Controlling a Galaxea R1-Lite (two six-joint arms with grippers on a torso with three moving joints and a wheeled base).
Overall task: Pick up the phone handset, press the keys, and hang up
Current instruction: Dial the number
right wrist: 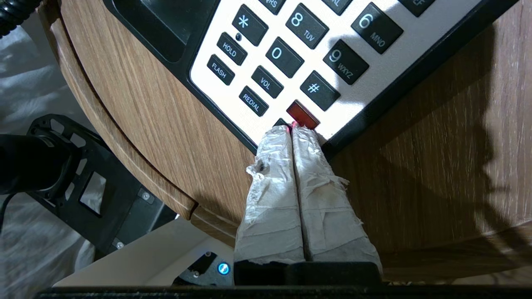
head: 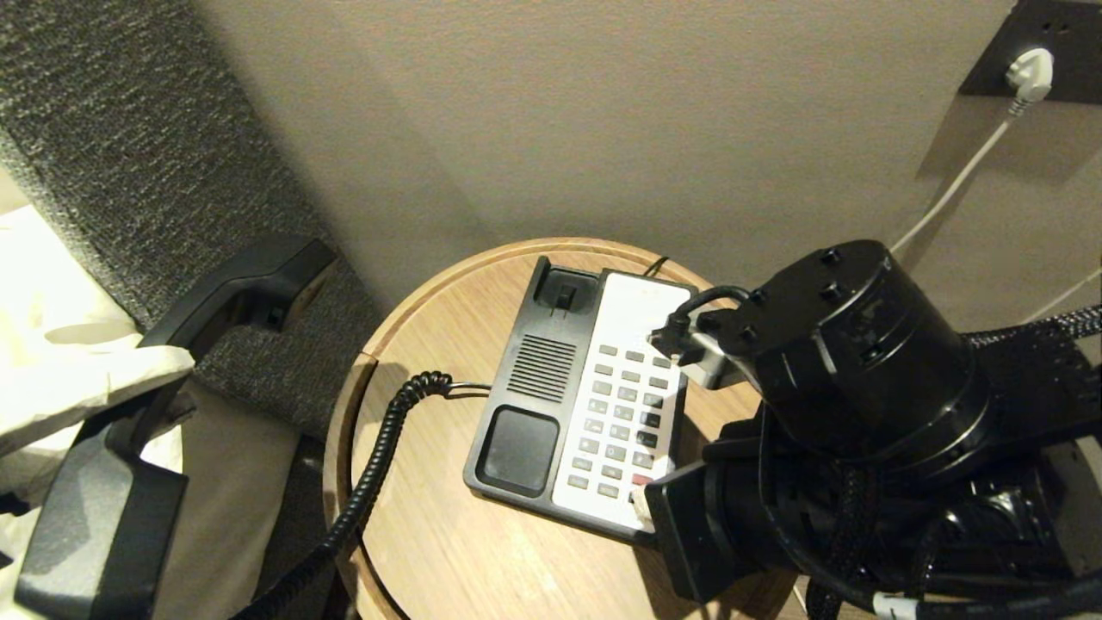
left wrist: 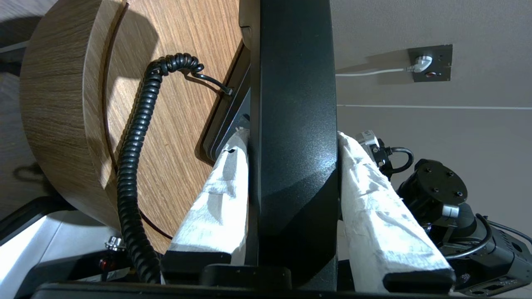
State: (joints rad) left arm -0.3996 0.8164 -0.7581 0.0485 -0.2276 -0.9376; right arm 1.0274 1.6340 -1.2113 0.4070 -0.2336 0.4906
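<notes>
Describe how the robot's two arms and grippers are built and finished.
Both arms are matte black. The right arm carries a round, drum-shaped wrist housing with bolt heads, braided black cable sleeves and a small black plug lead. The right gripper and left gripper each have two long tapered fingers wrapped in crinkled white tape on black mounts.

— What sits around the work area?
— A round wooden table (head: 413, 517) stands against a beige wall (head: 603, 112). At two o'clock a dark wall socket (head: 1046, 56) holds a white plug (head: 1031, 73), its white cable (head: 947, 194) trailing down.
— And at nine o'clock?
— Dark textured upholstery (head: 112, 146) beside white bedding (head: 52, 344).
</notes>
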